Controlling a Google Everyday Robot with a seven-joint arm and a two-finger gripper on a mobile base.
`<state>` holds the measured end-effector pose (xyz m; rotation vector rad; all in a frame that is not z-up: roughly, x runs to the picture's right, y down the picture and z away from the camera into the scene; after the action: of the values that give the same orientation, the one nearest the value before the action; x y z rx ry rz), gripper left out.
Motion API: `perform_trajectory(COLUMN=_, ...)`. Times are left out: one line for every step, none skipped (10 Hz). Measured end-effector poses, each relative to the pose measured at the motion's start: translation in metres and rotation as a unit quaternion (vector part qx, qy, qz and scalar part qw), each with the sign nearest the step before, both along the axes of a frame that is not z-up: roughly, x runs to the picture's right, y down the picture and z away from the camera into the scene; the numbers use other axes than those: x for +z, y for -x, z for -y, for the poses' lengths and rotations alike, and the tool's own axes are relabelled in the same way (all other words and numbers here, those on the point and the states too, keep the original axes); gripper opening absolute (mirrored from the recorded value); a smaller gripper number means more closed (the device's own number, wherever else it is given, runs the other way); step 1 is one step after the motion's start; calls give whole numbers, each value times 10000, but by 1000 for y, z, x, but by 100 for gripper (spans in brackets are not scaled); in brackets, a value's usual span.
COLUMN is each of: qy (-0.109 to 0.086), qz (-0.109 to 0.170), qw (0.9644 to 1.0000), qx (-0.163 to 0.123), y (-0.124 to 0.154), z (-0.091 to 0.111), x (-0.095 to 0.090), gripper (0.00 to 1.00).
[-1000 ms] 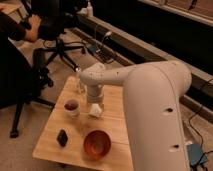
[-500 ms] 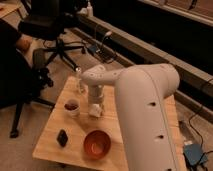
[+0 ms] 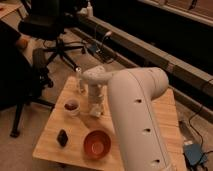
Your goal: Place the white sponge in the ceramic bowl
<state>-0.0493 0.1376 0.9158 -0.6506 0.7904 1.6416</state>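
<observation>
Our gripper (image 3: pixel 94 104) points straight down onto the white sponge (image 3: pixel 95 112) at mid-bench (image 3: pixel 52 127); whether it is clamped on it we cannot tell. The ceramic bowl (image 3: pixel 96 144) lies directly nearer the camera from there, and 1 small cup (image 3: pixel 71 106) stands beside the sponge.

Dim, warm light — bkgd dark; gripper (image 3: pixel 95 108) low over table (image 3: pixel 50 140), maybe shadowed.

the arm (image 3: pixel 135 115) is a fat, smooth off-white tube with small dark holes (image 3: pixel 146 131) down its side; it narrows to a domed pale joint (image 3: pixel 95 76) and slim wrist (image 3: pixel 94 92); the gripper (image 3: pixel 95 107), pale too, hangs low over the wooden table (image 3: pixel 75 129).
</observation>
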Motion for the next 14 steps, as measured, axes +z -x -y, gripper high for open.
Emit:
perform_trajectory(qy=44, qz=-47, qw=10000, qx=69, y=-4, z=0, x=4, gripper=57)
perform_trajectory(qy=36, qz=-46, qw=9999, qx=111, y=-4, z=2, x=5, gripper=47)
perform_trajectory(qy=-28, qz=-38, qw=9999, qx=140, y=-5, z=9, x=3, gripper=36)
perform_trajectory(qy=-92, qz=-20, qw=9999, qx=123, y=-9, z=16, x=-2, gripper=28)
perform_trajectory(qy=-135, qz=54, qw=9999, qx=67, y=-12, z=25, x=-17, gripper=16)
perform_trajectory(qy=-161, qz=158, qw=9997, qx=2, y=-10, z=31, x=-31, gripper=7)
perform_trajectory(qy=-164, qz=245, qw=9996, qx=-55, y=-11, z=34, x=-44, gripper=2)
perform_trajectory(qy=-152, qz=383, qw=9990, qx=-150, y=-17, z=37, x=-65, gripper=0)
perform_trajectory(qy=-130, qz=464, qw=9986, qx=-204, y=-18, z=35, x=-76, gripper=0)
perform_trajectory(qy=-81, qz=625, qw=9976, qx=-296, y=-17, z=28, x=-94, gripper=0)
perform_trajectory(qy=0, qz=815, qw=9959, qx=-380, y=-17, z=14, x=-114, gripper=0)
perform_trajectory(qy=82, qz=1022, qw=9939, qx=-417, y=-17, z=-4, x=-133, gripper=0)
perform_trajectory(qy=154, qz=1137, qw=9924, qx=-441, y=-17, z=-15, x=-145, gripper=0)
perform_trajectory(qy=374, qz=1542, qw=9854, qx=-613, y=-16, z=-54, x=-188, gripper=0)
